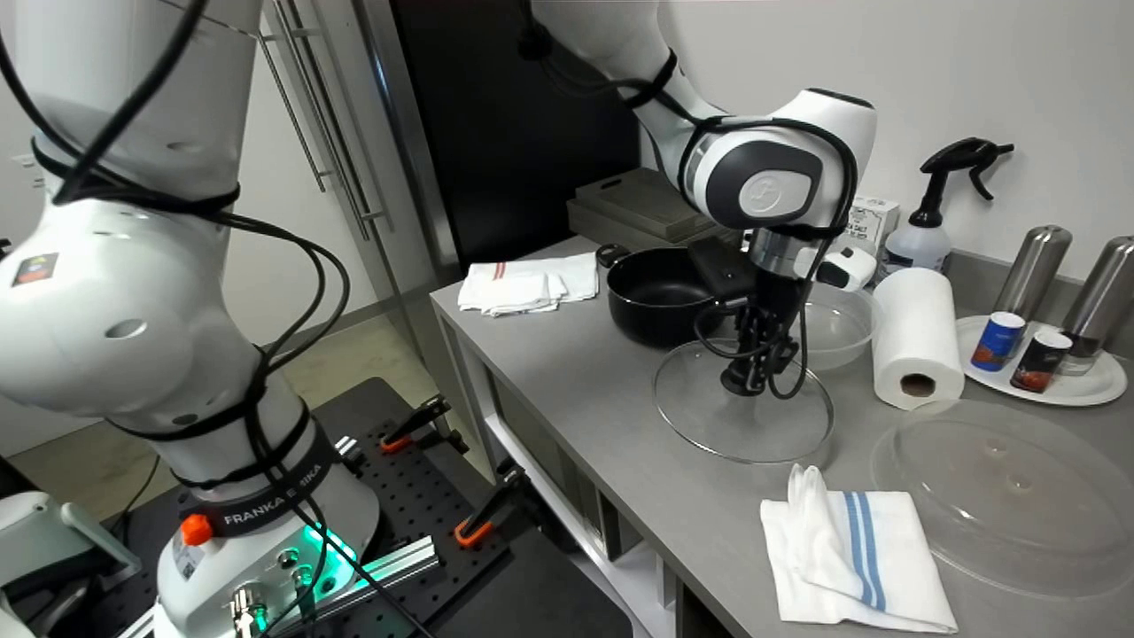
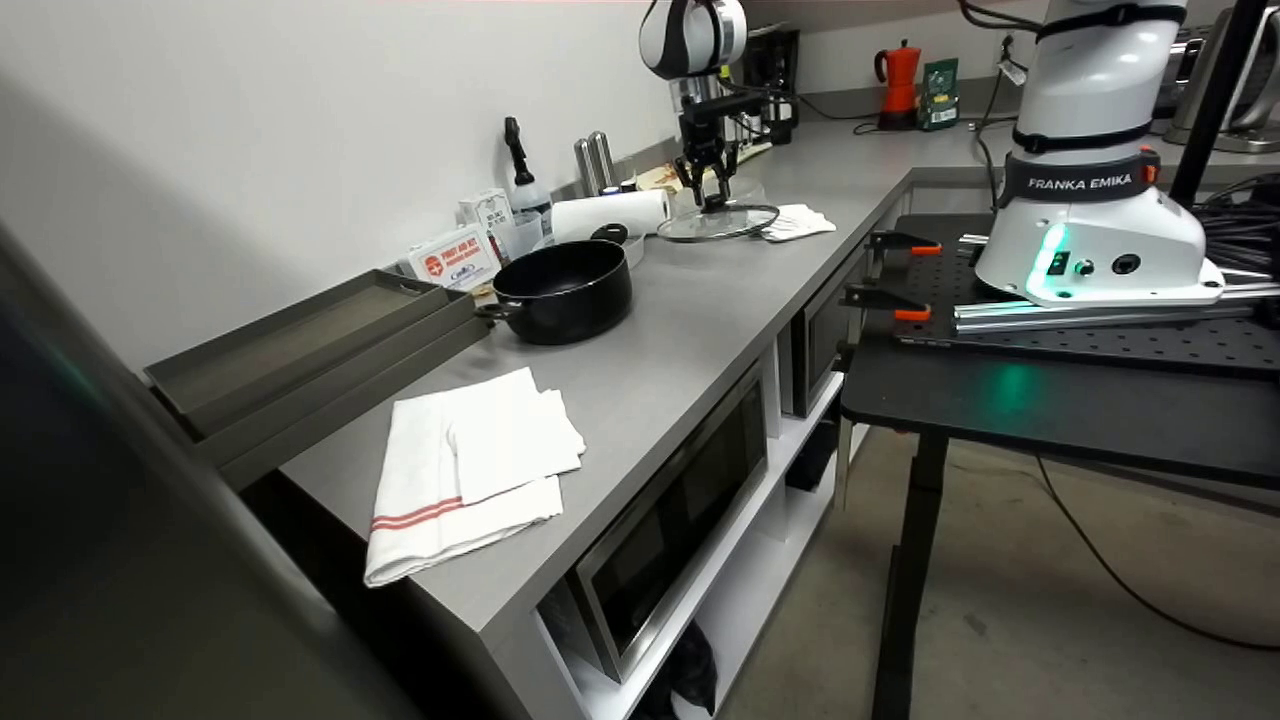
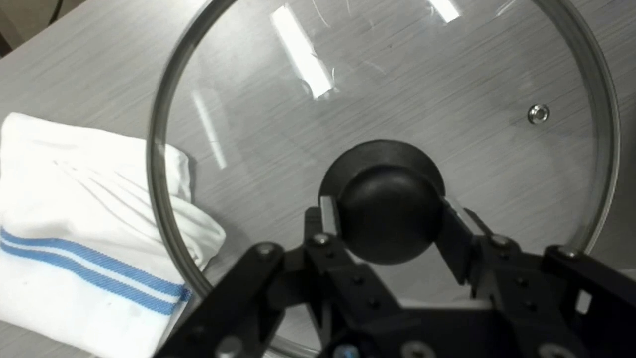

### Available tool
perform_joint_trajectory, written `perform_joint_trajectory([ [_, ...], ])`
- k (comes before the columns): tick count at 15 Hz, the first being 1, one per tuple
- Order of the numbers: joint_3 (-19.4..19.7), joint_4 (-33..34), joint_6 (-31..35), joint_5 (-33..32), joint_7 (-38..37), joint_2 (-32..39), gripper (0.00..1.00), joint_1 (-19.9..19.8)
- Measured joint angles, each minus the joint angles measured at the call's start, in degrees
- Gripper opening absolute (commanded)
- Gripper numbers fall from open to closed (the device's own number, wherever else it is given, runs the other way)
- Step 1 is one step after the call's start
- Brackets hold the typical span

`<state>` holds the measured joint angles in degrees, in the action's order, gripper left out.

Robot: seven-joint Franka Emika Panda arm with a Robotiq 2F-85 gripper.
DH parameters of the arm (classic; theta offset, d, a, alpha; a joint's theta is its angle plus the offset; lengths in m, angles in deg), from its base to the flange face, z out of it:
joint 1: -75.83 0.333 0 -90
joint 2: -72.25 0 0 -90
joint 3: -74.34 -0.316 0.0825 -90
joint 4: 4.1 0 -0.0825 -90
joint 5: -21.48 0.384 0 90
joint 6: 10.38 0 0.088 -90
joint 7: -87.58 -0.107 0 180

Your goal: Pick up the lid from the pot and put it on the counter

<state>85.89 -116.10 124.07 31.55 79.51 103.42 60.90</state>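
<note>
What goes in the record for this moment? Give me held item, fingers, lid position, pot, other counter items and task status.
Held item: glass lid, by its black knob
Fingers: closed against opposite sides of the knob
Lid position: off the pot, over the counter; contact with it unclear
Pot: black, uncovered, on the counter
Other counter items: paper towel roll, blue-striped towel, red-striped towel, large clear cover
Task status: lid not yet released

FRANKA EMIKA stands on the dark robot collar [image 2: 1080, 183], FIRST AID KIT on a white box [image 2: 455, 260].
</note>
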Motion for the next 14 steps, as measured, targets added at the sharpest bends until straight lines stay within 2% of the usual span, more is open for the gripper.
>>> perform_joint_trajectory([
  [5, -0.6, 2.07, 1.19, 0.29, -0.11, 2.89, 0.25, -0.06],
  [14, -2.87, 4.86, 1.31, 4.65, -0.11, 6.27, 0.25, -0.53],
])
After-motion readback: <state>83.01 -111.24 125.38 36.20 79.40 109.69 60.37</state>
